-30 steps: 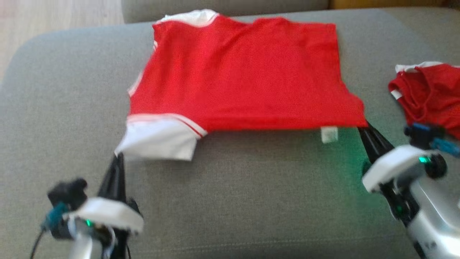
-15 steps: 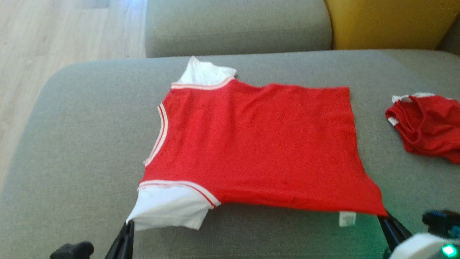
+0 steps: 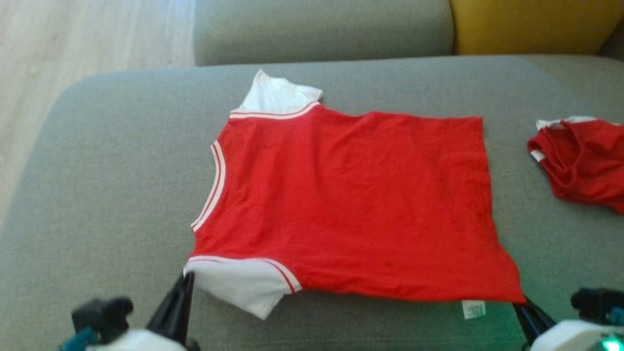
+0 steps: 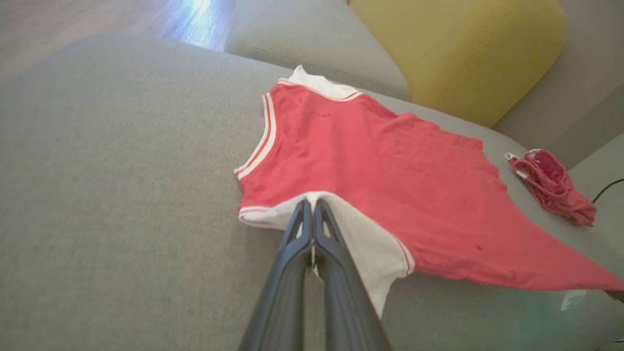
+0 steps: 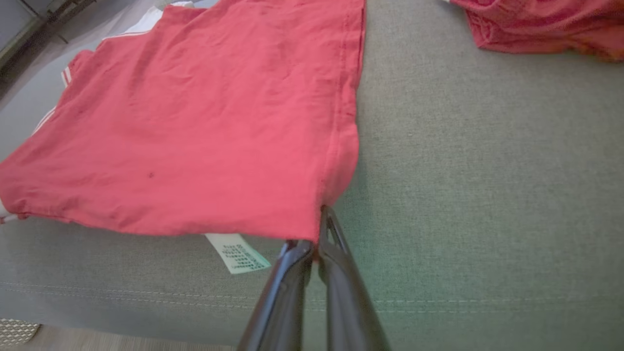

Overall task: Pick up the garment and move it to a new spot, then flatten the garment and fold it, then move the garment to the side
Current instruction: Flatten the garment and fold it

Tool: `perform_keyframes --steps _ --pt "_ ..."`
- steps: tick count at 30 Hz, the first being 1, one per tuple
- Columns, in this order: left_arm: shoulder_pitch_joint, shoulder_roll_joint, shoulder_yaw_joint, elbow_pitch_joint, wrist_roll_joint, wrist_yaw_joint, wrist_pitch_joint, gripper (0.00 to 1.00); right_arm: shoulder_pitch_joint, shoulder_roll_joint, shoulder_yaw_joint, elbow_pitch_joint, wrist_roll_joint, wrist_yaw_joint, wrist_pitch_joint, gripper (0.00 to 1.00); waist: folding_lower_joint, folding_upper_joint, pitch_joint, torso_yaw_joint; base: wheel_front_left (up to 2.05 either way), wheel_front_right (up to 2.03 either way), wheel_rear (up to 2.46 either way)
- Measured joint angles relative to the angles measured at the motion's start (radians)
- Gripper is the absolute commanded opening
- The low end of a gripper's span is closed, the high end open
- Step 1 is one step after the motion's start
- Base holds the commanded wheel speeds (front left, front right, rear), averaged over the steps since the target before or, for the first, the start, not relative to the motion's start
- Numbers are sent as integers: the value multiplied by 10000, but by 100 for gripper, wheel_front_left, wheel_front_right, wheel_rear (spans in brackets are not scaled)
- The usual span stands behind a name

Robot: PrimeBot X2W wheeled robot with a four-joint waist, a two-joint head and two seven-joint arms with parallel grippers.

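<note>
Garment (image 3: pixel 351 204) — red knit, white sleeves, flat on grey woven cushion (image 3: pixel 97 195).

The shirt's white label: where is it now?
In the head view the label pokes out below the shirt's near edge, lower right, just left of the right gripper.

Head view: my left gripper (image 3: pixel 186 280) blurred, body cut by bottom edge. Right gripper (image 3: pixel 519 304) also cut by bottom edge, tips hidden under shirt (image 3: pixel 351 204) corner. Label (image 3: pixel 473 309) print too small for me to read, even from right wrist. Second garment (image 3: pixel 580 161) runs off right edge; can't tell what it is. Cushion (image 3: pixel 531 24) cut by top edge. Right wrist view: shirt runs off top and left edges. Left wrist view: left tips hidden under sleeve (image 4: pixel 360 234).
</note>
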Motion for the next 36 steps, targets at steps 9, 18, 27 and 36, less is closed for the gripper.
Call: perform_keyframes --steps 9,18,27,36 --pt "-3113 171 50 1143 -368 -564 282 0 -2132 -107 -90 343 125 0 669 0 0 0 1221 -196 0 0 0" --pt "-5116 98 100 3137 -725 -997 173 0 -3803 -550 209 1526 456 0 558 0 1 -1 2333 -346 0 0 0" --pt "-5971 -113 359 4171 -1227 -1177 -307 100 -4690 -711 690 2138 1047 0 -579 100 1 -1 2827 -428 0 0 0" --pt "-5989 -146 360 4289 59 -715 -2460 100 -4496 -706 677 1655 1124 0 -1710 100 1 -1 2665 -480 0 0 0"
